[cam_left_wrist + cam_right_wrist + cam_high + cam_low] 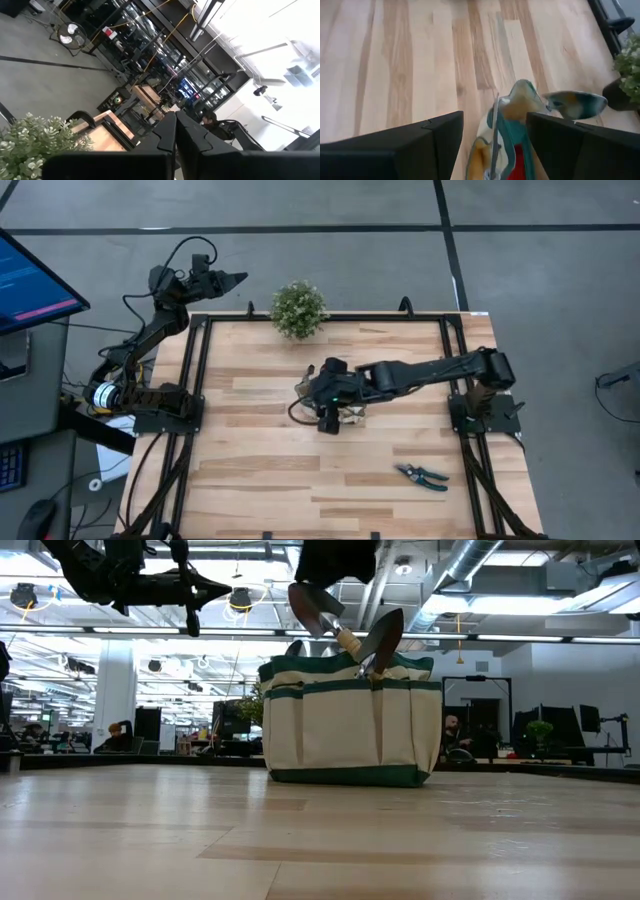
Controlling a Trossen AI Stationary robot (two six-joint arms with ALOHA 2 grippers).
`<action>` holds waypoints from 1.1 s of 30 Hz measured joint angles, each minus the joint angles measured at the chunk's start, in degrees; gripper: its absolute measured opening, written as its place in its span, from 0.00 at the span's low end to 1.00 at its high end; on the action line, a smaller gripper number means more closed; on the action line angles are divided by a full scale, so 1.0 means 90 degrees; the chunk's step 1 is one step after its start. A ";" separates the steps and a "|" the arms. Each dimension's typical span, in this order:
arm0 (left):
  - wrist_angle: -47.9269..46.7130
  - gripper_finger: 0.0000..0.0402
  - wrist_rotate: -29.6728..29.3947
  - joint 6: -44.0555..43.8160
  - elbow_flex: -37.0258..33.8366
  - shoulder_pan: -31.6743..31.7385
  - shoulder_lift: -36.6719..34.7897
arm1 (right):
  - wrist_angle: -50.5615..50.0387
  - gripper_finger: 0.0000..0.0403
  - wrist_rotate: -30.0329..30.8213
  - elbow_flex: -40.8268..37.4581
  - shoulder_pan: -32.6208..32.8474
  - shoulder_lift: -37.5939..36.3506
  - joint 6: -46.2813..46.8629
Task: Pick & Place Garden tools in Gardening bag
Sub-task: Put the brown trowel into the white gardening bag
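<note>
The beige gardening bag (350,725) with teal trim stands upright on the wooden table (260,480), near its middle. Two trowels stick out of its top, blades up (316,606) (385,635). My right gripper (495,117) hangs open just above the bag's mouth, pointing slantwise down. Below its fingers I see the bag's teal handles (502,125), something red (518,162) inside, and a trowel blade (575,102). The teal-handled pruning shears (420,475) lie flat on the table toward the near right. My left gripper (238,279) is shut, raised beyond the table's far left corner.
A bushy potted plant (298,308) stands at the table's far edge, just behind the bag. A monitor (30,285) and cables sit off the table's left side. Bare wood (250,470) lies left of and in front of the bag.
</note>
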 joint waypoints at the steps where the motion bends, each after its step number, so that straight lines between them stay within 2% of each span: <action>1: -0.0001 0.02 0.0000 -0.0002 0.0000 0.0002 0.0000 | -0.0069 0.52 0.0005 0.0113 -0.0001 0.0110 -0.0013; 5: 0.0000 0.02 0.0000 -0.0005 0.0000 0.0002 0.0000 | -0.0321 0.51 0.0023 0.0401 -0.0007 0.0423 -0.0013; 8: 0.0000 0.02 0.0011 -0.0005 0.0000 0.0000 0.0000 | -0.0358 0.45 0.0059 0.0518 0.0017 0.0558 -0.0014; 11: 0.0000 0.02 0.0012 -0.0005 0.0000 0.0000 0.0000 | -0.0328 0.30 0.0102 0.0563 0.0080 0.0588 -0.0016; 14: 0.0000 0.02 0.0012 -0.0005 0.0000 0.0002 0.0000 | -0.0285 0.07 0.0321 0.0567 0.0142 0.0560 -0.0019; 15: 0.0000 0.02 0.0012 -0.0005 0.0000 0.0001 0.0000 | -0.0268 0.04 0.0448 0.0568 0.0176 0.0555 -0.0020; 20: 0.0000 0.02 0.0012 -0.0005 0.0000 0.0002 0.0000 | -0.0013 0.01 0.1329 0.0570 0.0435 0.0458 -0.0010; 24: 0.0000 0.02 0.0012 -0.0005 0.0000 0.0002 0.0000 | 0.0013 0.00 0.1545 0.0563 0.0651 0.0412 0.0039; 33: 0.0000 0.02 0.0017 -0.0148 0.0000 0.0000 0.0000 | 0.0166 0.00 0.2794 0.0218 0.1086 0.0263 0.0881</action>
